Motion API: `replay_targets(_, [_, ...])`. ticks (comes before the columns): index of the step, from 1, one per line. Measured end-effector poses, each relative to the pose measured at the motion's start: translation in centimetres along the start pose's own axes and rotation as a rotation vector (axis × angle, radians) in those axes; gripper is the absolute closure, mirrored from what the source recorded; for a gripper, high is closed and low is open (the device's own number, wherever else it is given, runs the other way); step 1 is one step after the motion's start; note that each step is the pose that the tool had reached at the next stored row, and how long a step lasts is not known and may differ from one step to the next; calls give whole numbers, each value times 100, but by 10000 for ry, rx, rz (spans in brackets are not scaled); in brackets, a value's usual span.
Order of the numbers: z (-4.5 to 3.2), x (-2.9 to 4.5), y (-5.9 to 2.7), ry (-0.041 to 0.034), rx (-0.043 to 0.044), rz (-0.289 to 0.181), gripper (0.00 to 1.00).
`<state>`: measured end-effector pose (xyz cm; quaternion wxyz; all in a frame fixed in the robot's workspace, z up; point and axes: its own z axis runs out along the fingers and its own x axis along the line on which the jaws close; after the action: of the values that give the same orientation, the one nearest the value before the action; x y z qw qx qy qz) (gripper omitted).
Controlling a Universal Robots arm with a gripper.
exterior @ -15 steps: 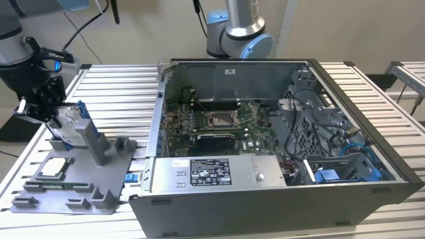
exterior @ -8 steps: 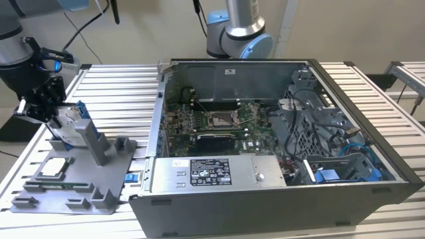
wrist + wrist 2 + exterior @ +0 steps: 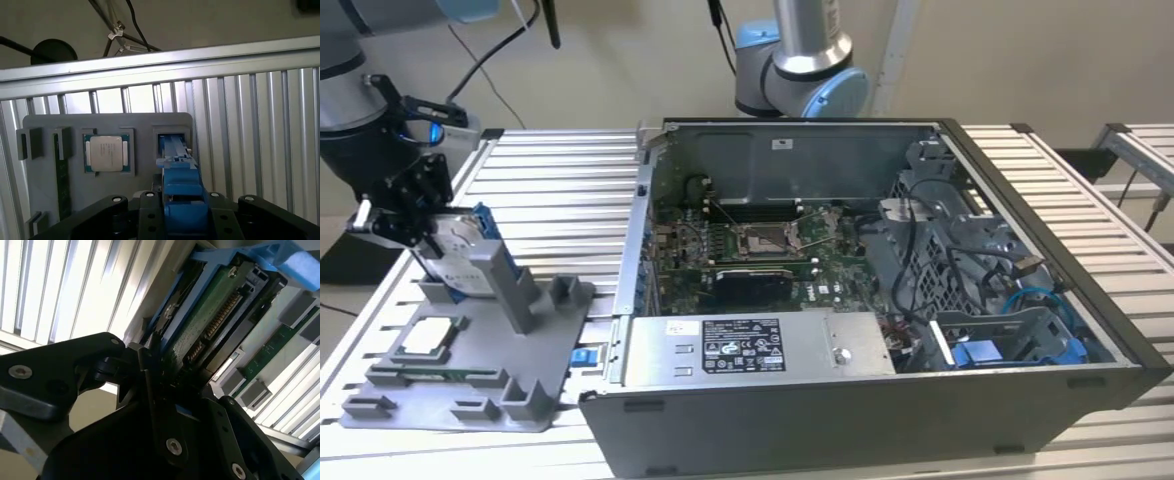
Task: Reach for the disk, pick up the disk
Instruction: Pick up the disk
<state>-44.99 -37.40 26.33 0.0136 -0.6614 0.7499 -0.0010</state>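
You're on the grab part of this one, as far as I can judge. The claw (image 3: 420,232) sits over the top end of the disk (image 3: 454,250). The disk stands on edge in a slot at the back of the grey tray (image 3: 480,390), roughly 9 o'clock from the open PC case (image 3: 854,420) in the exterior view.

The second wrist view shows the disk (image 3: 210,325) with its green board side running right into the claw. In the first wrist view the disk (image 3: 177,175) is dead centre, blue rail facing the camera. The claw is actually clenched on it, not just sitting around it.

The disk's lower end looks seated in the slot, so I'd call the reach done and the pick-up not finished. My read is that this step wants a straight pull along the slot. The tall grey post (image 3: 507,285) at the disk's 4 o'clock and the chip (image 3: 427,337) at its 7 o'clock are both close.
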Motion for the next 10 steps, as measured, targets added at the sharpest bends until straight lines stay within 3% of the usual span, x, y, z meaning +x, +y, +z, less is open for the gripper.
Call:
replay_targets(2, [-1, -1, 0, -209, -28, 4, 100])
replay_targets(10, [-40, -2, -1, -226, -29, -46, 100])
